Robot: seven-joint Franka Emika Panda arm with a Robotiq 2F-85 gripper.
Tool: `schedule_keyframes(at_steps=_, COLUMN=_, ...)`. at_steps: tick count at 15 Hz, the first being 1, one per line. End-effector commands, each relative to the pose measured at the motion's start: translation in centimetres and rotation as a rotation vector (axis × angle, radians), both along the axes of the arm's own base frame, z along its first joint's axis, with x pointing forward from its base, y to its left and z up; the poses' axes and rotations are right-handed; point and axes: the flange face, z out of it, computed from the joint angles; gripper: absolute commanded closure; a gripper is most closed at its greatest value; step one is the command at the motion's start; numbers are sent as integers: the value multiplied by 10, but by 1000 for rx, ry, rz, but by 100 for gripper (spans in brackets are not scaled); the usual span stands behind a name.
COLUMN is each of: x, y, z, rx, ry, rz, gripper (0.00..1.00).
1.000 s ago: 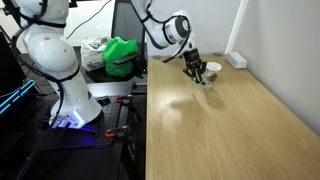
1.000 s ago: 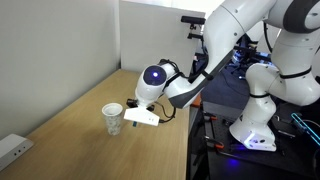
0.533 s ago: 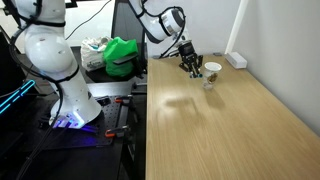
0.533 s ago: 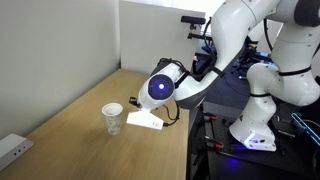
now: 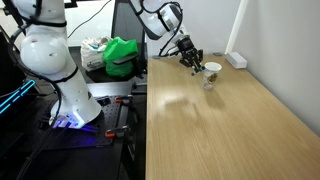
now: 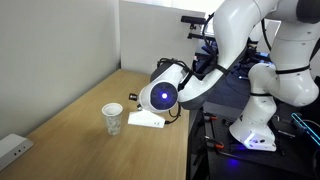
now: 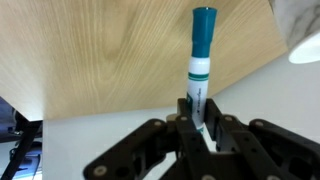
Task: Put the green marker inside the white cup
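Gripper (image 7: 200,118) clamped on the green marker (image 7: 201,55). Its 2 fingers (image 7: 183,120) pinch the lower barrel, just under the white label band. The capped end sticks out well past the tips. The marker is held in the air over the wooden table (image 7: 110,50), not in the white cup (image 5: 211,72) yet.

Handling, as a judgement: the marker is light and stiff, with a smooth plastic barrel. In a 2-point pinch it could pivot or slide. The hold sits near 1 end, so the long free part can swing if it bumps anything. A hold nearer mid-barrel would be steadier, but this one leaves plenty of length to feed into the cup. The cup looks paper-thin and light, so a knock on the rim could tip it or push it away.

Only the wrist view shows the grip and the marker clearly. A white curve at its right edge is probably the cup rim, but I cannot say for sure. In an exterior view the gripper (image 5: 189,60) hangs just beside the cup, and the marker is too small to make out. In an exterior view the arm's round wrist housing (image 6: 160,96) hides the fingers. That view does show the cup (image 6: 113,118) upright with a white block (image 6: 147,120) near it on the table.
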Motion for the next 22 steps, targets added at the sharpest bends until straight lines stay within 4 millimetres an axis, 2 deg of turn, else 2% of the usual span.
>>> schedule_keyframes(at_steps=1, x=6, y=1, z=10, rx=-68, ry=-37, rz=8, gripper=95)
schedule_keyframes(at_steps=13, x=11, y=22, z=25, rx=-242, ry=-124, rz=85, gripper=95)
schedule_keyframes(at_steps=22, x=32, y=29, z=21, rx=-299, ry=-178, rz=195, gripper=95)
